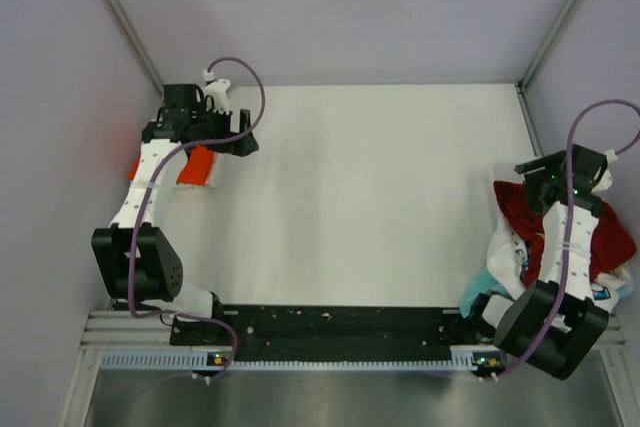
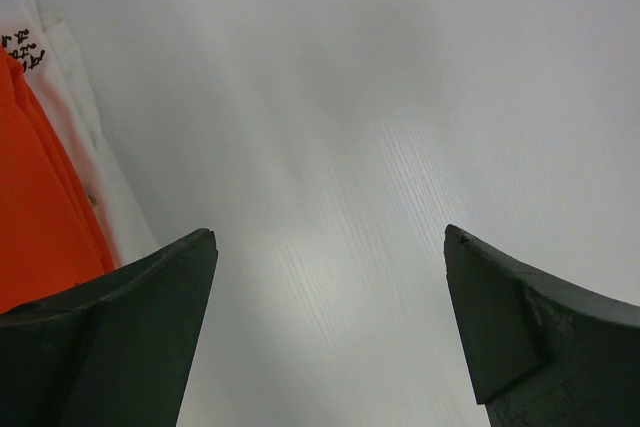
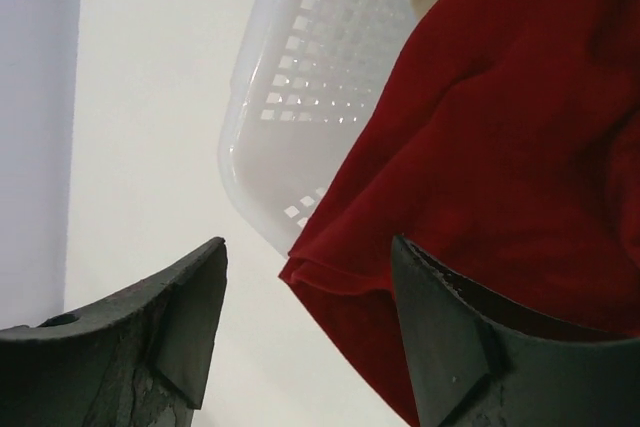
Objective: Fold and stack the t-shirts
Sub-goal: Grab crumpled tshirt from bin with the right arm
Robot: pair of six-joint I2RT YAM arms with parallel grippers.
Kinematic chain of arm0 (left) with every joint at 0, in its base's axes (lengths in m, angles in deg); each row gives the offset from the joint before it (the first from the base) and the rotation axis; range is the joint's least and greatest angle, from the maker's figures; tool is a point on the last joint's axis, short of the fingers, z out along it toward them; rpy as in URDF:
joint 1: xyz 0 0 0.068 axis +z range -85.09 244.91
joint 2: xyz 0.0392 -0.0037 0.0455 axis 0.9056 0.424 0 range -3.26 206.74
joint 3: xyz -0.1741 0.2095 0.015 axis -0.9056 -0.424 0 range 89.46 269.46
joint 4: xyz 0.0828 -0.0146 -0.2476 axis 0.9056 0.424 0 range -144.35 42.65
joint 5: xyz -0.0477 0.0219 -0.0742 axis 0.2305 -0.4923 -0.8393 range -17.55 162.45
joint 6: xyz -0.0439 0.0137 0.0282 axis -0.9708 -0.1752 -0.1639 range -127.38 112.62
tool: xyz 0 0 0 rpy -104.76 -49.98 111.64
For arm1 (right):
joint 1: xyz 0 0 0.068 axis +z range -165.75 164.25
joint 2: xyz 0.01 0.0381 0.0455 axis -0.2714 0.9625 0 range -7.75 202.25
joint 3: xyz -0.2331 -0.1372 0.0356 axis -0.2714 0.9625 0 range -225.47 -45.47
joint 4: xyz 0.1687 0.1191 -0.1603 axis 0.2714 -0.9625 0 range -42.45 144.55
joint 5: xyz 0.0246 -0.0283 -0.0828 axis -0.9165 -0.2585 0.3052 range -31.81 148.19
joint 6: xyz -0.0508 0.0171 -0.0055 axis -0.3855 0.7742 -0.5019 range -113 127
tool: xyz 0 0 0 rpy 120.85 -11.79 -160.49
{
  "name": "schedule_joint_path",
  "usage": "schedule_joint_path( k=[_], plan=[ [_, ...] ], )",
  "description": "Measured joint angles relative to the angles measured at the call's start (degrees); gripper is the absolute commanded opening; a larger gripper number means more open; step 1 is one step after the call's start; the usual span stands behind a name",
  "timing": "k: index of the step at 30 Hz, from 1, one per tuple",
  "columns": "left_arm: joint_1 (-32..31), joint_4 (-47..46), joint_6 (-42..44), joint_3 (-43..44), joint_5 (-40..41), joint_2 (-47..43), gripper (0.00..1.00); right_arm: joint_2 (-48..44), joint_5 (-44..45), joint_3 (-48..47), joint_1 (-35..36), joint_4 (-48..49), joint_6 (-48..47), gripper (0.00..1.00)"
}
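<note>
The left pincer (image 2: 330, 232) is hanging spread wide over the bare table (image 2: 400, 97), gripping nothing. Just beside the finger on the left of its wrist view, a folded orange-red shirt (image 2: 40, 197) is lying on top of a folded white printed shirt (image 2: 100, 177). A strip of the white one is peeking out on the side nearer the pincer. That small stack looks to be the finished part of the job: two shirts folded and piled, though from above the arm is covering part of it. The stack's long folded edge is running ahead of the pincer and slanting off to its left.

The right pincer (image 3: 305, 244) is also standing spread and pinching nothing. It is hovering close in front of the white lattice basket (image 3: 300, 77). The dark red shirt (image 3: 500, 147) is spilling over the basket's rim on the side of the pincer's right-hand finger in its wrist view. It is lying crumpled, so no clear long axis, collar or sleeve is showing. Its lowest corner is drooping toward the pincer and sitting just ahead of the gap between the fingers.

From above, more pale printed cloth (image 1: 515, 245) is bunching beneath that arm. I am therefore judging the task less than half done: the dark red shirt and the rest of the heap are waiting to be spread, folded and stacked.
</note>
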Motion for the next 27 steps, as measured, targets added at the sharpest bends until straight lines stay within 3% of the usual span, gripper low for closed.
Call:
schedule_joint_path(
  k=[6, 15, 18, 19, 24, 27],
  plan=[
    [0.00, 1.05, 0.28, 0.00, -1.29, 0.13, 0.99, 3.32, -3.78, 1.27, -0.02, 4.28, 6.54, 0.63],
    [0.00, 1.77, 0.68, 0.02, -2.10, 1.18, 0.99, 7.28, -6.05, 4.37, -0.04, 6.93, 10.71, 0.36],
    [0.00, 2.21, 0.72, 0.02, -2.38, 1.29, 0.99, 7.28, -6.01, 4.46, -0.04, 7.15, 11.08, 0.13],
    [0.00, 2.25, 0.72, 0.02, -2.43, 1.29, 0.99, 7.32, -5.97, 4.48, -0.04, 7.21, 11.17, 0.10],
    [0.00, 2.34, 0.76, 0.02, -2.54, 1.29, 0.99, 8.22, -5.81, 4.48, -0.07, 7.74, 10.69, 0.00],
    [0.00, 2.45, 0.87, 0.02, -2.54, 1.29, 0.99, 7.85, -4.66, 4.39, -0.04, 7.76, 9.44, 0.00]
  ],
)
